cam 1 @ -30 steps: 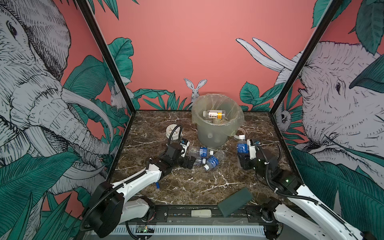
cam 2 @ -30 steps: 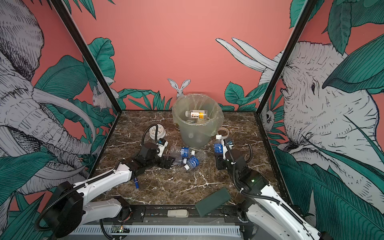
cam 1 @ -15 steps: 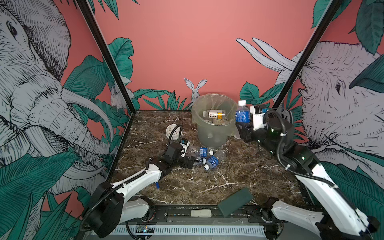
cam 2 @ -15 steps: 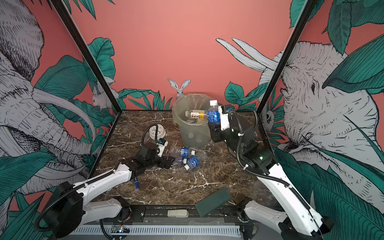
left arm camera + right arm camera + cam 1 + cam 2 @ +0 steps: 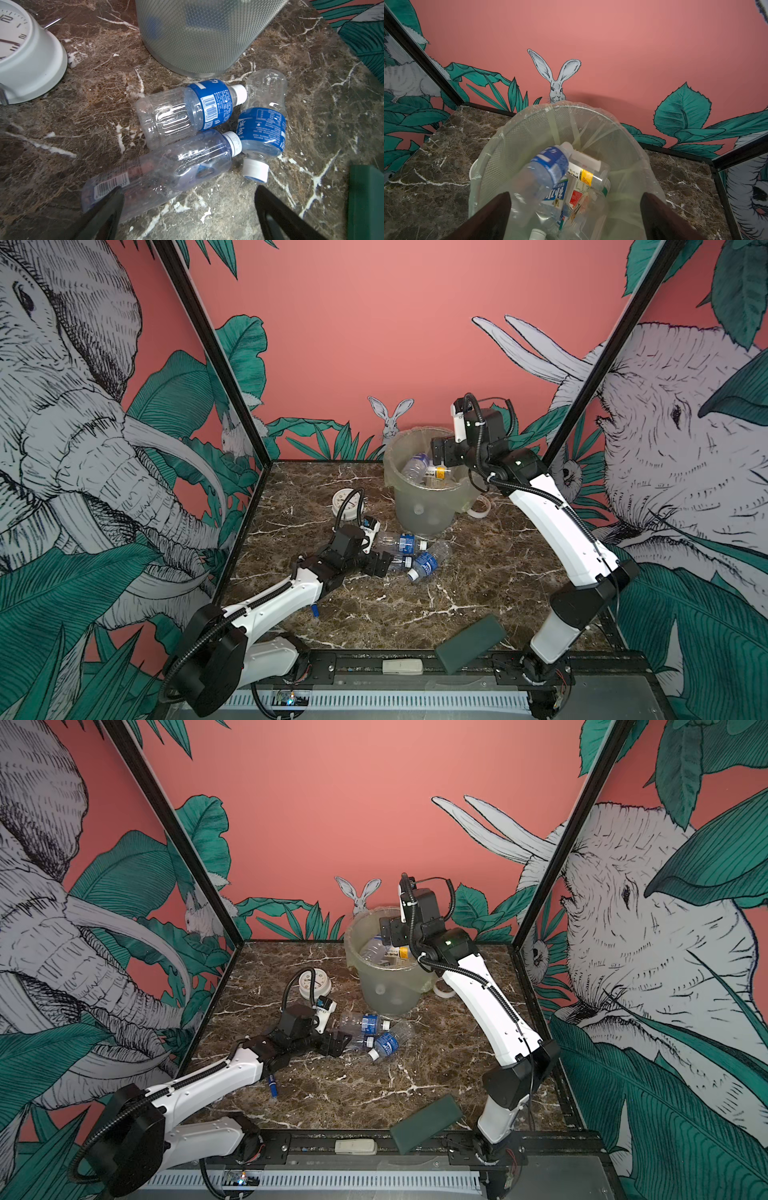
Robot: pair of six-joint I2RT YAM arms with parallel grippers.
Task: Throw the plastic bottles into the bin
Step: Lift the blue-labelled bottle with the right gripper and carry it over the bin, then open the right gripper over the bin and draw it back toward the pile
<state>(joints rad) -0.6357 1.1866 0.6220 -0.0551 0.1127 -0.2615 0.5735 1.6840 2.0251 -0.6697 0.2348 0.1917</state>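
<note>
My right pincer (image 5: 575, 197) hangs over the bin (image 5: 529, 118) with its jaws spread wide and gripping nothing. In the right wrist view a blue-labelled bottle (image 5: 548, 168) shows blurred and tilted inside the bin's mouth, clear of both fingers. It lies on top of other bottles, among them a white-and-yellow-labelled bottle (image 5: 583, 174). In both top views the bin stands at the back of the marble surface (image 5: 478, 572), lined with a thin bag folded over its rim, and the right pincer (image 5: 440, 452) is level with that rim.

My left pincer (image 5: 189, 190) sits low over the surface in front of the bin, jaws wide as well. Three bottles lie on their sides just ahead of it, touching one another. One is a ribbed bottle with a blue label (image 5: 187, 110) and a white cap. Another is a second blue-labelled one (image 5: 261, 124) with its cap pointing toward the pincer. The third is a long clear bottle (image 5: 166, 166) with a barcode. The barcode end reaches in by one finger (image 5: 116, 199); whether they touch I cannot tell. A white clock (image 5: 27, 52) stands off to one side of the bottles.
</note>
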